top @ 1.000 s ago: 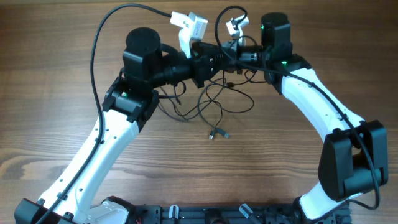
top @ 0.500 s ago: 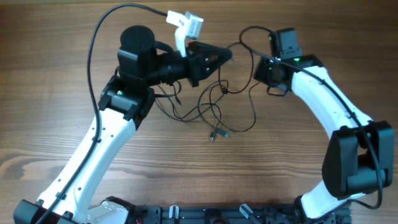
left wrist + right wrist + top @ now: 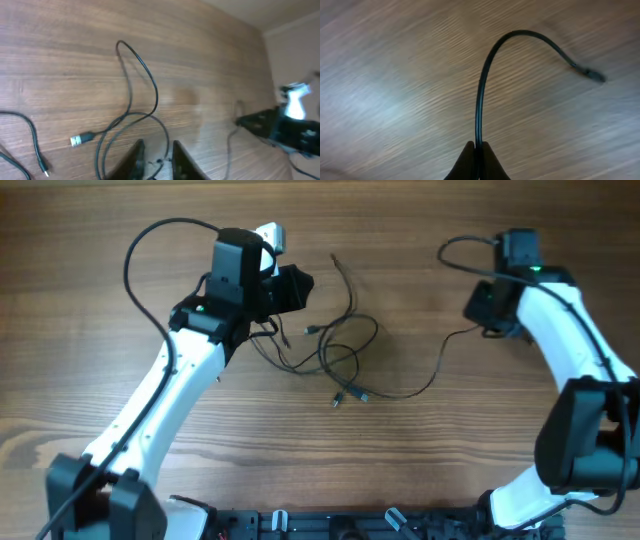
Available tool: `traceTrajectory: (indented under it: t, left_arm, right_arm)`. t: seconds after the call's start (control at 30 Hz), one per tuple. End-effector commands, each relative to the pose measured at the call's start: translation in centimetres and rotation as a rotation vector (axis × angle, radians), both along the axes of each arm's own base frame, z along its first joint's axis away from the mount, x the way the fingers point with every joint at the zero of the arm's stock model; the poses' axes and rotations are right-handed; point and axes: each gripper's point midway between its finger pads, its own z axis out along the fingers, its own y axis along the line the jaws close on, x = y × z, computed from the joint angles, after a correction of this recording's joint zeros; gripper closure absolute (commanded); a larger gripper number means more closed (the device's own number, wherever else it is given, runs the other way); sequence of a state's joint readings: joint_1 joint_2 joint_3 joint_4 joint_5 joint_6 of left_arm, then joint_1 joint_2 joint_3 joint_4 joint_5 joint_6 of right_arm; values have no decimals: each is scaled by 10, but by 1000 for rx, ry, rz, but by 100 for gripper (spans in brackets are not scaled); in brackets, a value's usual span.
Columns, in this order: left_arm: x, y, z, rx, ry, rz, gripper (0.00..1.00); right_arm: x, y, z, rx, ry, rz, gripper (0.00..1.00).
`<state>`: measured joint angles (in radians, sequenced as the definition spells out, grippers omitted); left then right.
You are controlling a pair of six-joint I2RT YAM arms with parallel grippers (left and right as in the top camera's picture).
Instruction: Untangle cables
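A loose tangle of thin black cables [image 3: 335, 352] lies on the wood table, with small plugs [image 3: 350, 395] at its front. My right gripper [image 3: 480, 308] is shut on one cable [image 3: 480, 100]. That cable runs from it down and left [image 3: 437, 370] toward the plugs; its free end with a small plug [image 3: 592, 75] curves off to the right. My left gripper [image 3: 303, 285] is open just left of the tangle. In the left wrist view its fingers [image 3: 157, 160] stand apart over cable loops [image 3: 145, 80], beside a silver-tipped plug [image 3: 80, 140].
The thicker black wires of the arms arc over the table at the far left [image 3: 135, 260] and far right [image 3: 460, 245]. My right arm also shows in the left wrist view [image 3: 285, 130]. Bare wood table [image 3: 300, 460] lies in front of the tangle.
My right gripper has moved right with its cable, drawing it out of the tangle. My left arm has drawn back to the left and its gripper now sits beside the tangle.
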<state>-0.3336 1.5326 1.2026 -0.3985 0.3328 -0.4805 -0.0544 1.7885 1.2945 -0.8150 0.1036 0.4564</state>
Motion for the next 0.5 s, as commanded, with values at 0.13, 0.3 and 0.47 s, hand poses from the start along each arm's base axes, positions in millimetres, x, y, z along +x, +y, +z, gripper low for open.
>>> traceTrajectory:
  t: [0.13,0.3,0.47]
  left_arm:
    - [6,7,-34,59,72,30,37]
    - [-1,71,-65,342,153,245,10]
    - [4,112,-68,350,193,345,3]
  right_arm:
    - [22,-34,16,101,-109,0,54]
    - [13,29,18,344,-85,178,14]
    - [-18,114,17,437,30,442,17]
